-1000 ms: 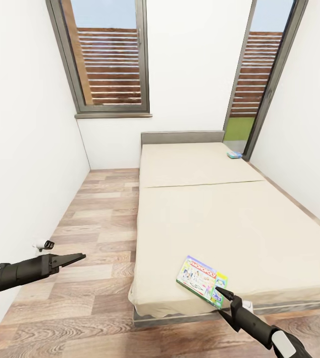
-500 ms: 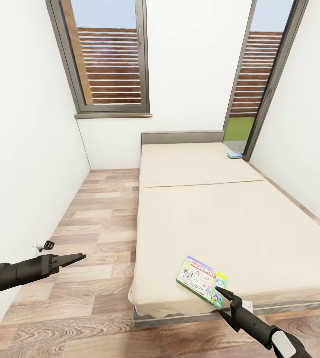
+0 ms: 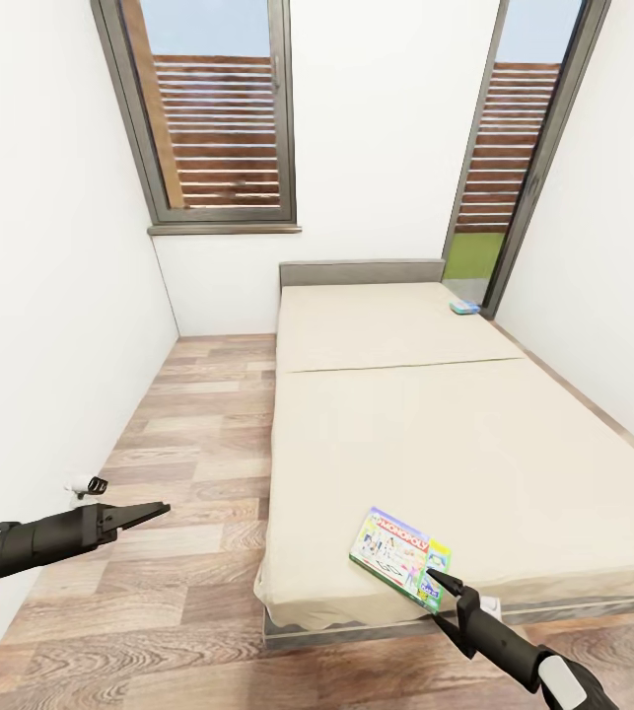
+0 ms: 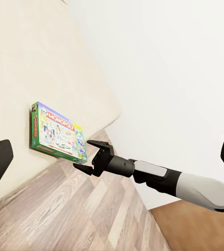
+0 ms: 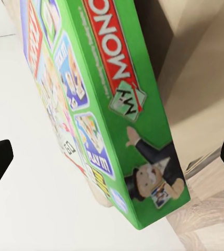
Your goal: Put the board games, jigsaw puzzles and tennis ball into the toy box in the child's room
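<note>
Nothing moved: beige bed (image 3: 435,414), wood floor (image 3: 188,473).

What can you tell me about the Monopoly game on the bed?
The Monopoly box is a flat rectangular box with a white, colourfully printed lid and bright green sides with red lettering. It lies flat, turned askew, at the near edge of the beige bed. The right gripper is open at its near edge, not yet closed on it.

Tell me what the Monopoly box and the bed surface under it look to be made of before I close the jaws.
Monopoly box: looks like printed cardboard, smooth, slightly glossy, with crisp flat edges and a green side panel. Bed: plain matte beige mattress, likely fabric, though no weave shows; soft rounded edges, one seam across.
</note>
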You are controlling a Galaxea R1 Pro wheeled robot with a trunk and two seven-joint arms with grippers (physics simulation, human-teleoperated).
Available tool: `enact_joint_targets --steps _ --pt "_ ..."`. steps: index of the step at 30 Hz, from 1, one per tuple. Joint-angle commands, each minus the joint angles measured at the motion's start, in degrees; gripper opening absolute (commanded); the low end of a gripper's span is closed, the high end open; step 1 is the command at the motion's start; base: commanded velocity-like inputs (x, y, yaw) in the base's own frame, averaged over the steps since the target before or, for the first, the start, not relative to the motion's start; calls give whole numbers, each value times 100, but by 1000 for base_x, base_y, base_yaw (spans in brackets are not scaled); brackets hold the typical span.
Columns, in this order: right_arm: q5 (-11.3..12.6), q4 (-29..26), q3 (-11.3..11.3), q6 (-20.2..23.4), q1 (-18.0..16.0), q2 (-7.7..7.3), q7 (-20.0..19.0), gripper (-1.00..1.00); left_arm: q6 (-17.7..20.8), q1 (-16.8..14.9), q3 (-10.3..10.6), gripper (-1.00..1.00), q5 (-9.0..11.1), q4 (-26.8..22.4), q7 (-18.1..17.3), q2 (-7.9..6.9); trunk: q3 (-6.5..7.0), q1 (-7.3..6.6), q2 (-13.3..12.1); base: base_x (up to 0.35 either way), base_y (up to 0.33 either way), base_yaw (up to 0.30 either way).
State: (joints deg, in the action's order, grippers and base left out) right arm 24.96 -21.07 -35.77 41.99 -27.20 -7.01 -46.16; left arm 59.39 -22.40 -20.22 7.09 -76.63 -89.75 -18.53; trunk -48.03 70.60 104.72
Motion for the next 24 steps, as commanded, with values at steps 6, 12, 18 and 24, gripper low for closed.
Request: enact_joint_targets --steps 6,12,18,24 --pt "-5 5 -23 36 -78 0 36 100 61 -2 0 100 -6 -1 -25 -1 -5 -1 2 0 0 0" --pt "-15 6 -19 42 -134 5 64 100 61 -2 0 100 -6 -1 -25 -1 -5 -1 2 0 0 0" --pt "-17 6 -18 66 -143 6 65 100 61 -4 0 100 -6 1 -25 -1 -5 -1 2 0 0 0" --pt "-18 6 -8 71 -145 6 63 100 61 -3 0 100 -6 4 -25 -1 -5 -1 2 0 0 0"
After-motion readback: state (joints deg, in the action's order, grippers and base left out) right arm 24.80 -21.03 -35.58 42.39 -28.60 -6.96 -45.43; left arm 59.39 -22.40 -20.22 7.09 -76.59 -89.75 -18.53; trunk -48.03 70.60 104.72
